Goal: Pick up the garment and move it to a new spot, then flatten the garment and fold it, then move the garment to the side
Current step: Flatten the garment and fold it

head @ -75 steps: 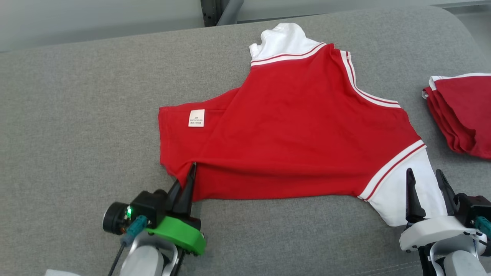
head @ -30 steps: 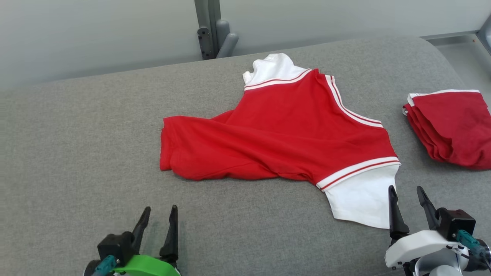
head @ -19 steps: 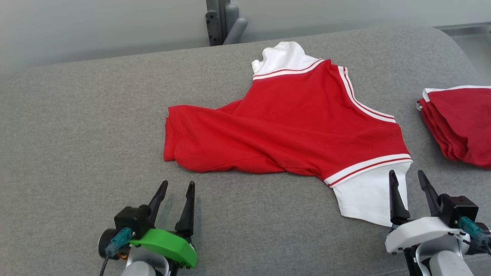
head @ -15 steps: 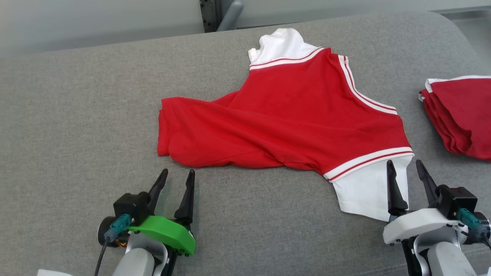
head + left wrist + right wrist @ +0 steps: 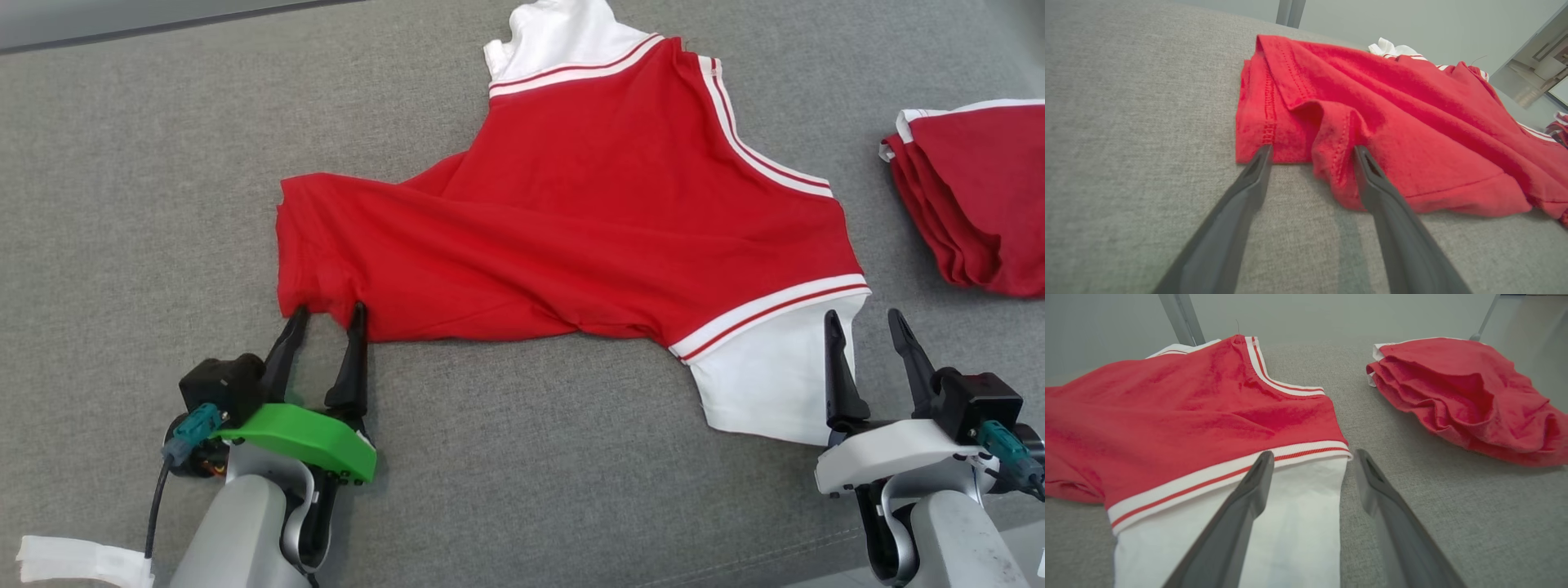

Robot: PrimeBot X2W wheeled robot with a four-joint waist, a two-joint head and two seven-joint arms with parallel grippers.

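The garment (image 5: 588, 212) is a red shirt with white sleeves and striped trim, lying spread and wrinkled on the grey cushion (image 5: 122, 163). My left gripper (image 5: 326, 314) stands open at its near left hem corner, and the bunched red hem (image 5: 1306, 130) lies between the fingertips. My right gripper (image 5: 864, 320) is open over the edge of the near white sleeve (image 5: 767, 384). One finger (image 5: 1249, 490) lies over the sleeve (image 5: 1290, 522), the other over bare cushion. Neither gripper holds anything.
A second red garment (image 5: 971, 204) lies folded in a pile at the right edge, also seen in the right wrist view (image 5: 1466, 392). Bare grey cushion stretches to the left and in front of the shirt. A metal post (image 5: 1180, 318) stands behind.
The camera has tilted down and shifted. My left gripper has advanced from short of the shirt to its hem corner. The right gripper has stayed by the white sleeve.
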